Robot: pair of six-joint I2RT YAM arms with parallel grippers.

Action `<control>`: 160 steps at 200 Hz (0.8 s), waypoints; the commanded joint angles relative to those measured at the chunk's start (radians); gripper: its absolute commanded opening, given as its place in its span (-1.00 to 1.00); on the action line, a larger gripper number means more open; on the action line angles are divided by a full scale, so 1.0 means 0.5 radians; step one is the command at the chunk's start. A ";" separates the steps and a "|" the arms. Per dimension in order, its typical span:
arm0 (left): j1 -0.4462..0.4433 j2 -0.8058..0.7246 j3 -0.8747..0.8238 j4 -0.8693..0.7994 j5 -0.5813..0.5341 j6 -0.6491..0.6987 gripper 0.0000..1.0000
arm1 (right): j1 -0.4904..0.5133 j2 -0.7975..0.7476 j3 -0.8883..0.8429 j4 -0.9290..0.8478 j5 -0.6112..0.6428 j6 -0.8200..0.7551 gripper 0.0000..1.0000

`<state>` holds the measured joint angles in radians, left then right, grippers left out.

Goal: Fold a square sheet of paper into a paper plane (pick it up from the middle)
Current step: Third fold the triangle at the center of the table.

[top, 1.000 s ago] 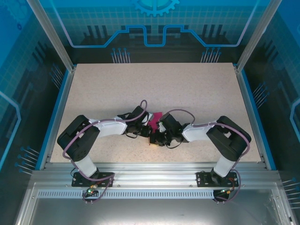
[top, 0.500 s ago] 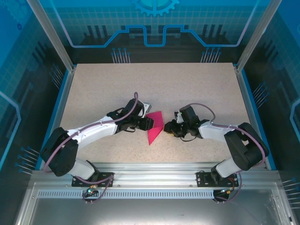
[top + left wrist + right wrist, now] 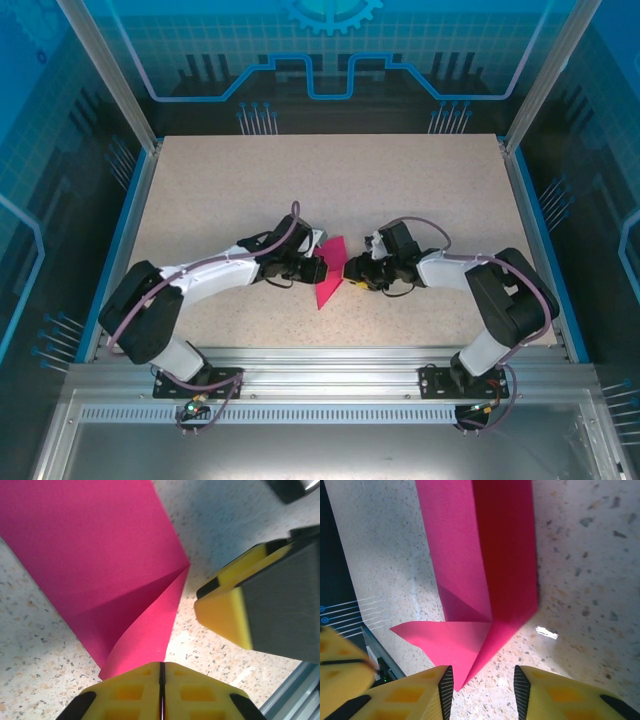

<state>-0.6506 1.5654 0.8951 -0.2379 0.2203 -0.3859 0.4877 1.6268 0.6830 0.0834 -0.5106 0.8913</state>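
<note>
The square sheet of paper (image 3: 328,280), magenta-pink, lies on the table folded into a narrow pointed shape with diagonal creases. My left gripper (image 3: 317,266) sits at its left side. In the left wrist view the paper (image 3: 100,545) has a raised flap whose edge runs into the seam of the shut left gripper (image 3: 161,666). My right gripper (image 3: 351,270) is at the paper's right side. Seen from the right wrist, the paper (image 3: 485,555) points its corner between the fingers of the open right gripper (image 3: 483,682), close to the left pad. The two grippers almost touch.
The speckled table (image 3: 250,190) has blue side rails and an aluminium frame (image 3: 330,360) along the near edge. A yellow finger (image 3: 225,615) of the right gripper shows in the left wrist view. Free room lies behind the paper.
The paper stayed at mid-table as the two grippers moved apart. Both grippers then closed in on it, the left shutting and the right opening wider.
</note>
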 commanded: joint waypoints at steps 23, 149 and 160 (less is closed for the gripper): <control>0.012 0.108 0.036 0.007 0.028 -0.017 -0.82 | 0.004 0.092 0.099 0.014 -0.091 -0.062 -0.18; 0.011 0.192 -0.008 0.049 -0.082 -0.016 -0.88 | 0.021 0.253 0.246 -0.028 -0.141 -0.147 -0.14; 0.010 0.192 -0.009 0.049 -0.086 -0.014 -0.88 | 0.020 0.273 0.268 -0.038 -0.148 -0.160 -0.14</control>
<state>-0.6506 1.6524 0.8951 -0.2264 0.1947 -0.3908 0.4904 1.7340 0.7811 0.0891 -0.5587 0.8436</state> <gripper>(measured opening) 0.059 0.429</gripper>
